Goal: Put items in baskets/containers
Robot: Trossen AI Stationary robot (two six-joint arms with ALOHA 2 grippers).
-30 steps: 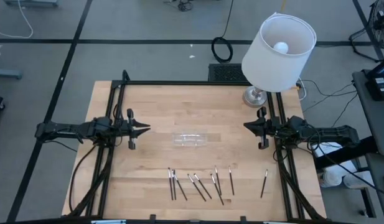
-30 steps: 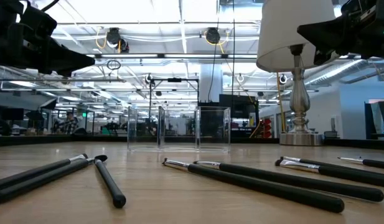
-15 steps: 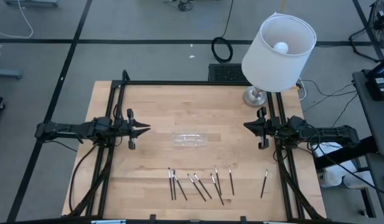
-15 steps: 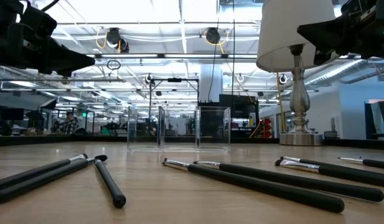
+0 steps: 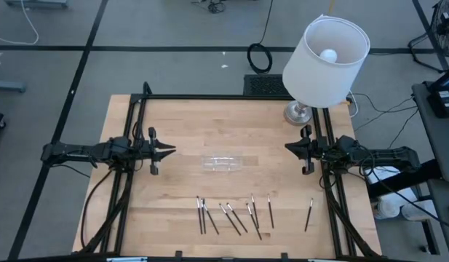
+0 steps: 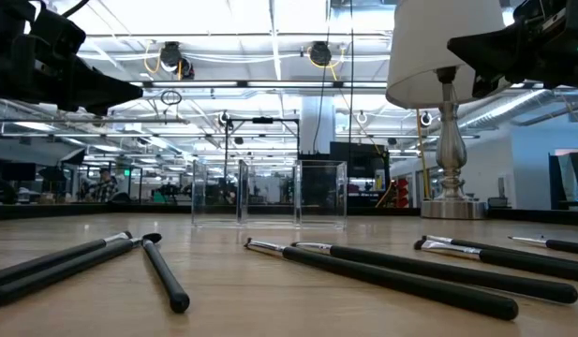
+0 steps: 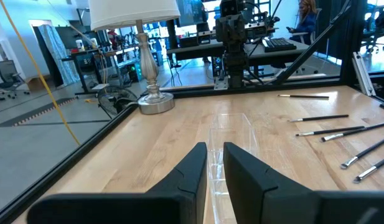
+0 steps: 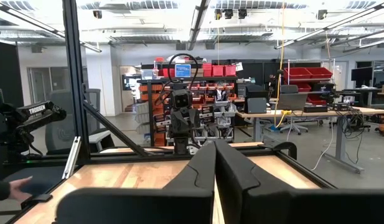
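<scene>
You have not started: the thin dark sticks with silvery ends (image 5: pixel 235 215) lie along the near edge, the clear plastic tray (image 5: pixel 223 161) mid-table is empty. Left gripper (image 5: pixel 166 151) stands slightly apart holding nothing; right gripper (image 5: pixel 290 147) is closed, empty.

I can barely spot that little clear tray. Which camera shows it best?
The low view: the clear tray stands upright behind the sticks, walls outlined. From above it is a faint glint; the left wrist view shows it dimly; the right wrist view shows none.

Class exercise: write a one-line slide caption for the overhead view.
Both grippers, left and right, wait at the table's sides, flanking the empty clear tray; sticks lie near one edge.
</scene>
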